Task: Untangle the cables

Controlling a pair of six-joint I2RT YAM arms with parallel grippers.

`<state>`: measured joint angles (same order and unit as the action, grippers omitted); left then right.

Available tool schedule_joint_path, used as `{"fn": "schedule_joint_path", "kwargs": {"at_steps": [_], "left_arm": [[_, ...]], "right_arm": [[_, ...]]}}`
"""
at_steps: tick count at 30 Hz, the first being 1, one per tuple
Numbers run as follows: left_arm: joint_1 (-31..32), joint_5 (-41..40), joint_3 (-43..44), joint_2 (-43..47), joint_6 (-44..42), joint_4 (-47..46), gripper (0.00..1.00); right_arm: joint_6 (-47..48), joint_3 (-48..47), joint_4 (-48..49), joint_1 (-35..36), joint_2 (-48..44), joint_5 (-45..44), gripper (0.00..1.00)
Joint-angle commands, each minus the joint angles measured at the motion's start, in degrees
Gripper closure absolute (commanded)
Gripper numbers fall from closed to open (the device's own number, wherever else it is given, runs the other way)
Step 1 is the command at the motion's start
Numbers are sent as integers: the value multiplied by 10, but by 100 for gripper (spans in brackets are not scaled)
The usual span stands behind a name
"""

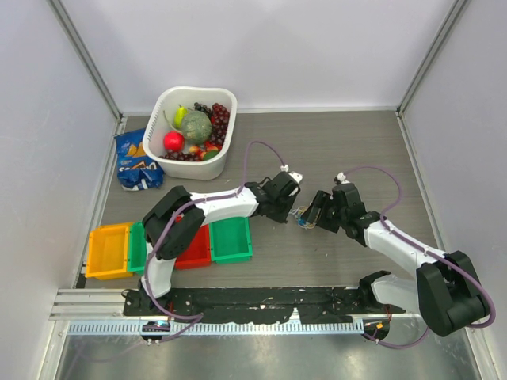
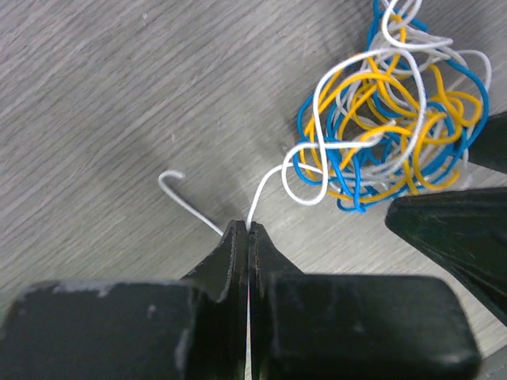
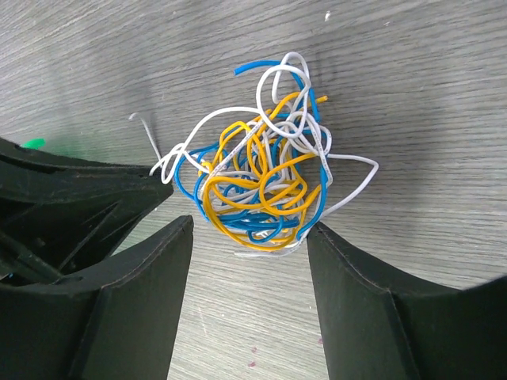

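The cables [image 3: 261, 186] are one knotted ball of thin white, yellow-orange and blue wires lying on the grey table. The ball also shows in the left wrist view [image 2: 388, 111] and, small, in the top view [image 1: 302, 215] between the two grippers. My left gripper [image 2: 248, 231] is shut on a white wire [image 2: 273, 184] that runs up into the ball. The wire's hooked free end [image 2: 170, 176] lies to the left. My right gripper [image 3: 247, 237] is open, with its fingertips [image 3: 170, 237] on either side of the ball's near edge.
A white basin [image 1: 169, 103] of fruit stands at the back left, with a blue snack bag [image 1: 136, 162] beside it. Orange [image 1: 107, 252], red [image 1: 194, 249] and green [image 1: 232, 240] bins sit near the left arm. Walls close in both sides.
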<state>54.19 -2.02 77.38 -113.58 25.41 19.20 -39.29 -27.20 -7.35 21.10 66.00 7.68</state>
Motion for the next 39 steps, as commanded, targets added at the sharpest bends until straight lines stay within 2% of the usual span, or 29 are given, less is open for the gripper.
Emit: {"fn": "schedule_joint_path", "kwargs": {"at_steps": [1, 4, 10, 12, 13, 15, 19, 25, 28, 35, 39], "left_arm": [[14, -14, -13, 88, -19, -12, 100], [16, 35, -50, 160, -21, -46, 100], [19, 122, -62, 244, 2, -65, 100], [19, 139, -67, 269, 13, -74, 100], [18, 142, -72, 292, 16, -82, 100], [18, 145, -80, 326, 20, -94, 100], [20, 121, -73, 402, 6, -80, 100], [18, 91, -4, 515, -36, -29, 100], [19, 88, 25, 565, -47, -20, 100], [19, 43, 169, 601, -88, 93, 100], [20, -3, 203, 610, -101, 126, 100]], "right_arm": [[2, -1, 28, 14, -10, -22, 35], [-4, -2, 42, 24, 2, -36, 36], [-25, -10, 64, 31, 33, -75, 49], [-31, -19, 62, 31, 52, -100, 58], [-33, -23, 63, 31, 66, -102, 68], [-42, -31, 60, 32, 83, -110, 79], [-47, -46, 37, 31, 93, -139, 80], [-38, -52, -1, 31, 77, -212, 80], [-46, -53, 1, 25, 79, -211, 80], [-63, -74, -19, -8, 94, -251, 81], [-75, -71, -19, -56, 99, -248, 83]]}}
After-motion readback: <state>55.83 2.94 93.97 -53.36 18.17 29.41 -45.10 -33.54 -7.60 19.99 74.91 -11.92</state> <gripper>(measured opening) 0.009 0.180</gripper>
